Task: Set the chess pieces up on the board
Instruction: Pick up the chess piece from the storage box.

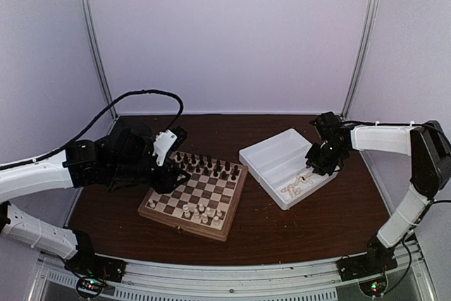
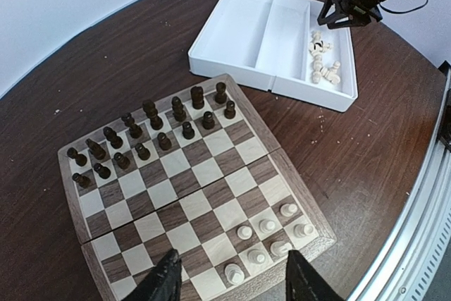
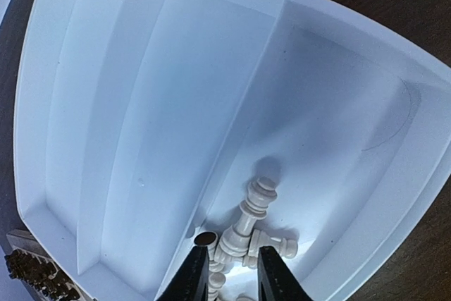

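Nearest, the left hand (image 2: 232, 262) hung wide and empty over the near edge of the board (image 1: 180, 225), just above the few chess pieces (image 2: 268, 227) standing there. On the board's far rows stood the dark pieces (image 2: 151, 128). Beyond the board's right corner lay the white tray (image 2: 239, 75). There the right hand (image 3: 232, 267) was partly open above a cream piece (image 3: 241, 234) in one end compartment. Such pieces looked light, hard and smooth, so likely to slip or roll; the slim stem seemed the best hold. Loose pieces (image 3: 278, 248) touching it and the tray's divider crowded the lift.
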